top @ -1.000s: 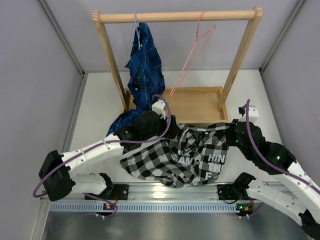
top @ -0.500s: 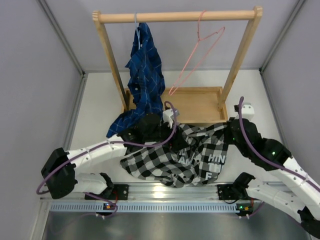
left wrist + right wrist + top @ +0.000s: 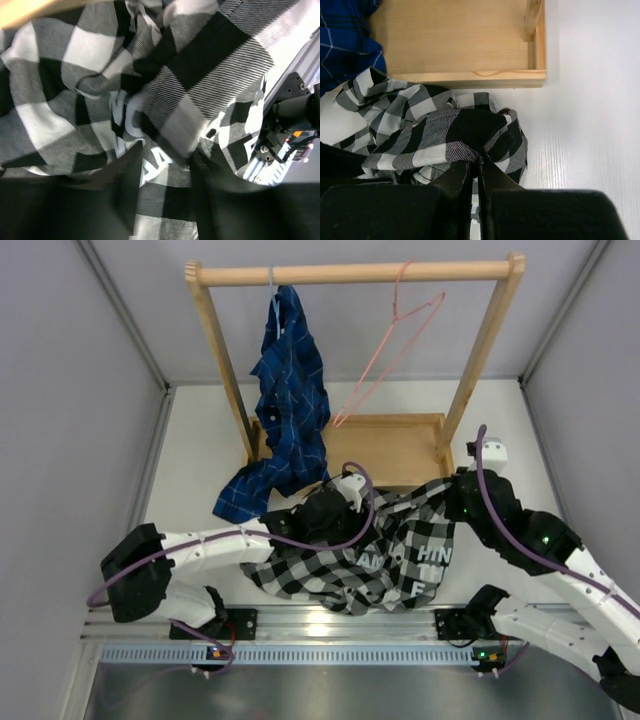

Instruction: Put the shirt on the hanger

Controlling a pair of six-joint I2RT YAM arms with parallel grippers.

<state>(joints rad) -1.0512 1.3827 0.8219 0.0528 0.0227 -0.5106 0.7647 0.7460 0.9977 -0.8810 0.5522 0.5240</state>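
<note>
The right wrist view is showing the right fingers pinching a fold of the checked shirt. The left fingers are closing over its lettering. Overhead, the pink hanger is hanging beside the blue plaid shirt.

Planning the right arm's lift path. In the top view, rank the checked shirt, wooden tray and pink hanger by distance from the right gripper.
1. checked shirt, pinched in the right gripper.
2. wooden tray, just beyond, leftward.
3. pink hanger, hanging at the back, farthest.
</note>
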